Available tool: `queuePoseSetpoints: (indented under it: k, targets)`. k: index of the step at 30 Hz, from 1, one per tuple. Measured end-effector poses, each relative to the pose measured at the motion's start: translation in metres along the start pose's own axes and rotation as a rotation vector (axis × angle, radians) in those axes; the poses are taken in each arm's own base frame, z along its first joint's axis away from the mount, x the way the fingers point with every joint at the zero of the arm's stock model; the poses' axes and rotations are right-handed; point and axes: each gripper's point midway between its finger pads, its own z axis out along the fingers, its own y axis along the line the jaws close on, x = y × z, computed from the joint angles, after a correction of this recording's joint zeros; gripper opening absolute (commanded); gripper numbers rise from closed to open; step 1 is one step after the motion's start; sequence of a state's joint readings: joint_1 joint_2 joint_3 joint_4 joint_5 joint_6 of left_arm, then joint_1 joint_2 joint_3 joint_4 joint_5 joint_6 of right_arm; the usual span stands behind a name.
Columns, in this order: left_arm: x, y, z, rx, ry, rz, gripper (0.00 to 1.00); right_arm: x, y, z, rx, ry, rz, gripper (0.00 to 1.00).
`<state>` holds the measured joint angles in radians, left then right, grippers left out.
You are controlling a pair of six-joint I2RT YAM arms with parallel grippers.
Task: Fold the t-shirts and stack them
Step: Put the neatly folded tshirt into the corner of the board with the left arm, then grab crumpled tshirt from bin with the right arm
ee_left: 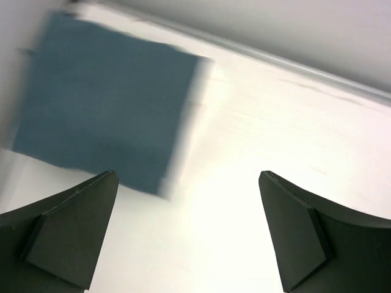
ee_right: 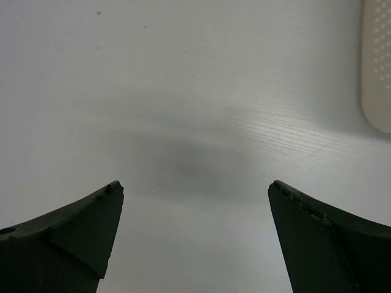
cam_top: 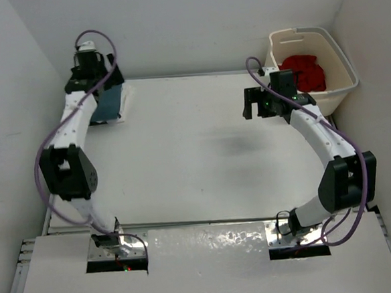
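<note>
Folded blue-grey t-shirt (ee_left: pixel 104 104) at far-left table (cam_top: pixel 196 153) corner, just below left gripper (ee_left: pixel 186 183), spread wide, empty. Right gripper (ee_right: pixel 195 186) likewise wide, over table beside basket (cam_top: pixel 340 62) (red t-shirt (cam_top: pixel 303 72) crumpled inside). Hazards: jaws catching basket rim on reaching in; folded shirt nudged askew.

White table (cam_top: pixel 196 153), matte and flat, closed in by pale walls at the far side and both flanks. Carries at its far left corner a folded blue-grey t-shirt (cam_top: pixel 110 102), squared and lying flat, with the edge of a white t-shirt (cam_top: pixel 125 104) showing just along its right side, seemingly beneath. Bears at the far right corner a cream laundry basket (cam_top: pixel 341 76), well apart from the folded pile. Shows a faint grey shadow near mid-surface.
</note>
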<state>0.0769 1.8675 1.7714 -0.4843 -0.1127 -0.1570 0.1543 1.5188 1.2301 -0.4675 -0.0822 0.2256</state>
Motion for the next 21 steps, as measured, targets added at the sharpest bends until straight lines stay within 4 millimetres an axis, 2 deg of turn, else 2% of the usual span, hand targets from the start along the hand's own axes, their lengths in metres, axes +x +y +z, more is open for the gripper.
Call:
queuePoseSetpoints:
  k: [2,4,5,6,8,10,12,14,16,18,21]
  targets:
    - [0.001,-0.048,-0.048,0.063,-0.057,-0.001,1.0,-0.004,-0.009,-0.007,0.041,-0.003,0.011,0.99]
    - [0.011,-0.102,-0.093,0.191,-0.093,0.009,1.0,-0.016,-0.023,-0.013,0.084,-0.004,0.034,0.99]
    - [0.019,-0.121,-0.109,0.245,-0.096,0.012,1.0,-0.026,-0.031,-0.016,0.104,-0.009,0.048,0.99]
    - [0.029,-0.132,-0.122,0.284,-0.089,0.013,1.0,-0.043,-0.042,-0.018,0.133,-0.033,0.065,0.99]
    - [0.048,-0.129,-0.131,0.29,-0.063,-0.004,1.0,-0.082,-0.066,-0.023,0.201,-0.096,0.106,0.99]
    - [0.065,-0.112,-0.124,0.243,-0.027,-0.028,1.0,-0.119,-0.096,-0.029,0.304,-0.179,0.146,0.99]
    - [0.082,-0.1,-0.115,0.202,0.013,-0.038,1.0,-0.147,-0.126,-0.028,0.407,-0.23,0.187,0.99]
    - [0.097,-0.09,-0.11,0.168,0.05,-0.038,1.0,-0.175,-0.158,-0.019,0.491,-0.276,0.236,0.99]
    - [0.103,-0.086,-0.109,0.149,0.067,-0.03,1.0,-0.199,-0.189,0.0,0.553,-0.328,0.283,0.99]
    - [0.101,-0.084,-0.108,0.139,0.058,-0.022,1.0,-0.204,-0.218,0.027,0.601,-0.357,0.32,0.99]
    - [0.096,-0.083,-0.108,0.13,0.043,-0.011,1.0,-0.176,-0.252,0.072,0.662,-0.315,0.345,0.99]
